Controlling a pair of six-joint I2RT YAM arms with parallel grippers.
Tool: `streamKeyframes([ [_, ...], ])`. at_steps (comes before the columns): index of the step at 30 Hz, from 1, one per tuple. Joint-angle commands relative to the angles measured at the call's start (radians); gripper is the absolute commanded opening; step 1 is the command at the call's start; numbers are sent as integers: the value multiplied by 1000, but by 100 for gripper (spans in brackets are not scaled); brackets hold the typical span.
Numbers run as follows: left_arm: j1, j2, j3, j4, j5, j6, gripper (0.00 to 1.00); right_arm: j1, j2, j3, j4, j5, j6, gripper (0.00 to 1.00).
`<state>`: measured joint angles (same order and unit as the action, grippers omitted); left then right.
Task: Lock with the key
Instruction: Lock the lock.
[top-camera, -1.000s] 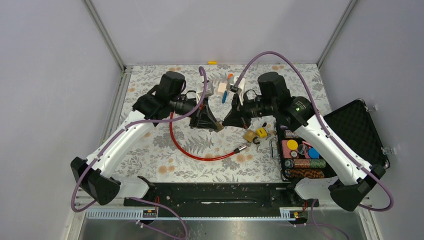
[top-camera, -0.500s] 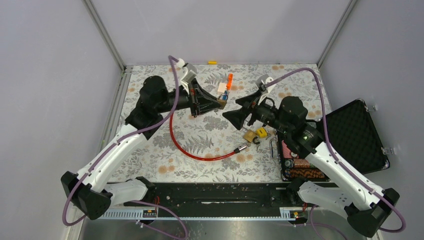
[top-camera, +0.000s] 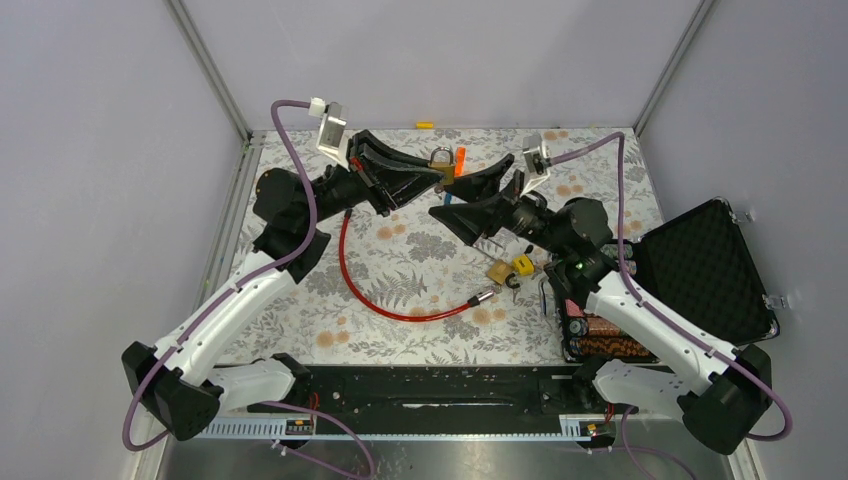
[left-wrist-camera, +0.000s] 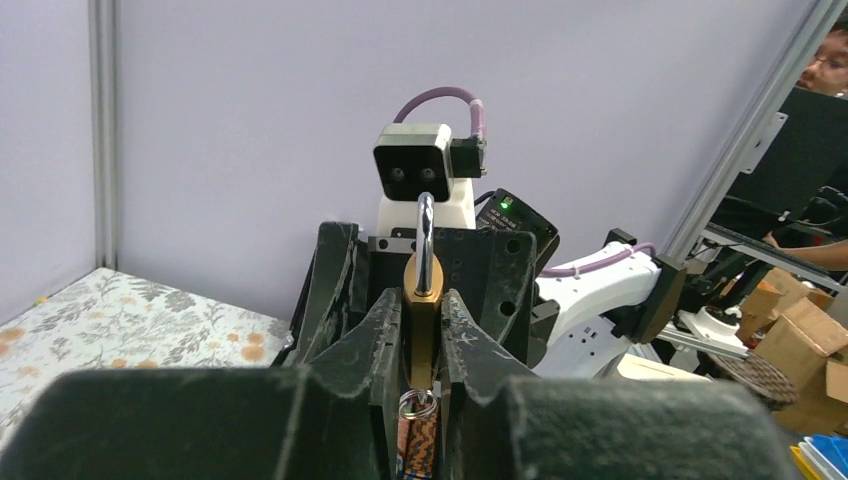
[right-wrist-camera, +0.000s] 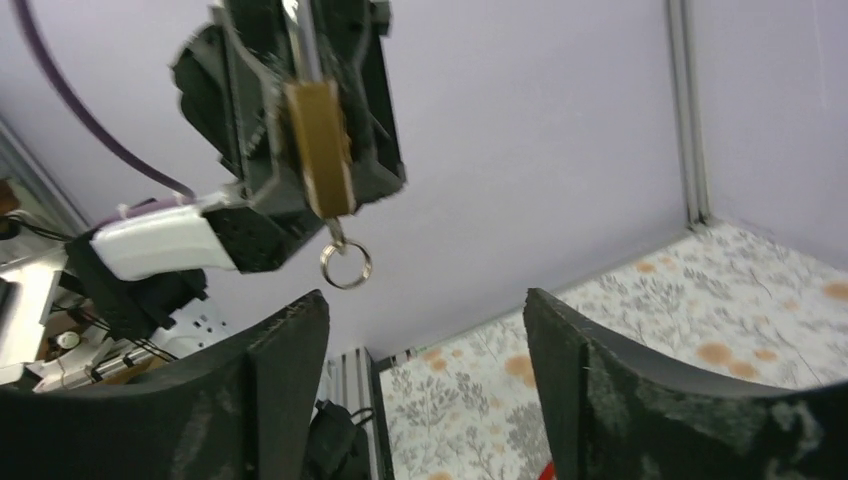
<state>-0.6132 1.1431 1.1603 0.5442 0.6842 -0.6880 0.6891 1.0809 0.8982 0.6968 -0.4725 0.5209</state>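
floral table (top-camera: 300, 322) holds red cable (top-camera: 405, 317), brass padlock (top-camera: 497, 271) (yellow lock (top-camera: 522, 265) beside), black case (top-camera: 710, 265).

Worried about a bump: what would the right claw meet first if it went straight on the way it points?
Probably the key ring hanging under the brass padlock clamped in the left claw. Both sit up-left of the open right claw, so it might pass beneath.

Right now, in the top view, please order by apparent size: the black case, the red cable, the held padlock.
1. black case
2. red cable, long but thin
3. padlock, smallest although held up nearer the camera
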Motion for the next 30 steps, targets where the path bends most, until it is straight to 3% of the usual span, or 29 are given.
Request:
streamKeyframes([
  [1, -12, 3, 3, 144, -28, -46, 0, 4, -3, 20, 233, -34, 63, 79],
  [4, -17, 3, 3, 149, -29, -49, 0, 4, 2, 35, 232, -27, 66, 77],
  [9, -23, 8, 2, 157, -35, -53, 0, 4, 33, 73, 228, -52, 108, 58],
  [14, -24, 9, 0, 157, -35, -51, 0, 4, 44, 72, 253, -31, 133, 53],
  [20, -26, 9, 6, 155, -30, -49, 0, 4, 60, 72, 264, -31, 156, 36],
  [30, -26, 3, 2, 140, -28, -42, 0, 4, 49, 77, 231, -16, 128, 47],
])
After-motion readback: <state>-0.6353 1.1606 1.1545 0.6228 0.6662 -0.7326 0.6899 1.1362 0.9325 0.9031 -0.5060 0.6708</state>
